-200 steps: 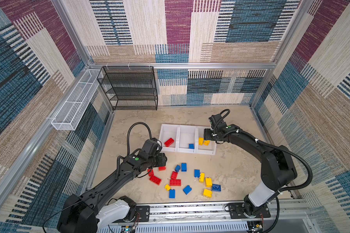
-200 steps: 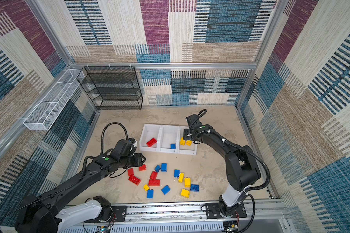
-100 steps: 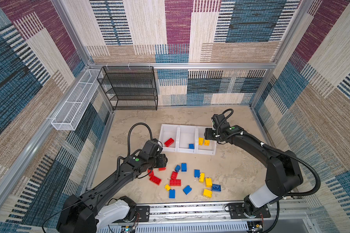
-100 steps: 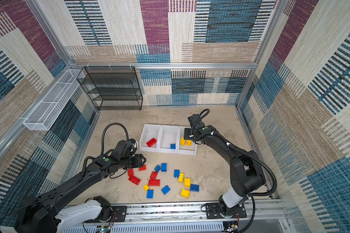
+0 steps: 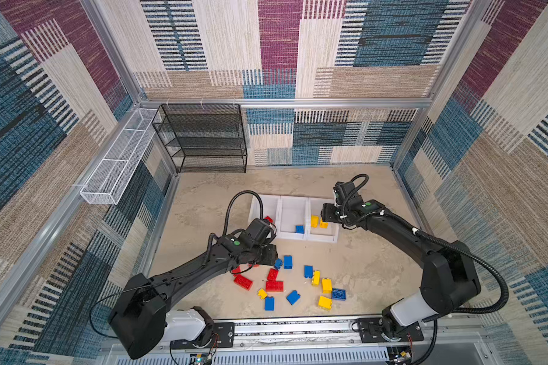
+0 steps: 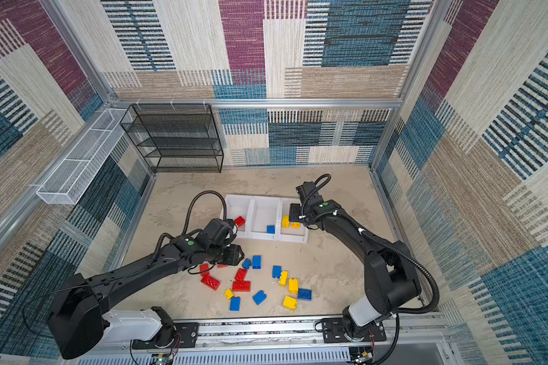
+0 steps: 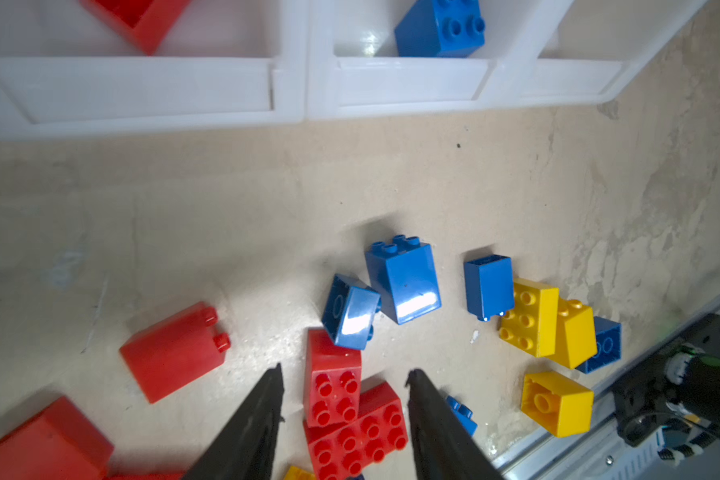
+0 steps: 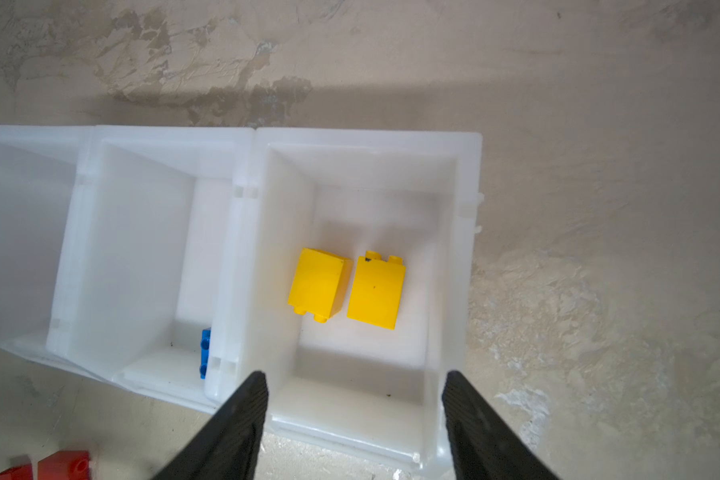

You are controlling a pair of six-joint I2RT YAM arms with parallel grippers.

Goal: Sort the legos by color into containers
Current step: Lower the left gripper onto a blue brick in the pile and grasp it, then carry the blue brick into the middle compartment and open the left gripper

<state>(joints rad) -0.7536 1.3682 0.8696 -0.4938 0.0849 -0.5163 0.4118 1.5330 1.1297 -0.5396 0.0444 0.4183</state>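
While red, blue and yellow studded plastic bricks lie unsorted, nothing is gripped.
Nearest, the left gripper is moving half-open above the unsorted bricks, likely for pickup. Beyond, the right gripper is spread wide over the three joined white plastic bins, above two yellow bricks already sorted there.

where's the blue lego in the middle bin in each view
Top view: blue lego in the middle bin's near-right corner.
Top view: blue lego, same corner.
Left wrist: blue lego inside that bin, studs showing.
Right wrist: only its studded edge, past the wall from the yellow legos.
Shared landmark: the middle bin.
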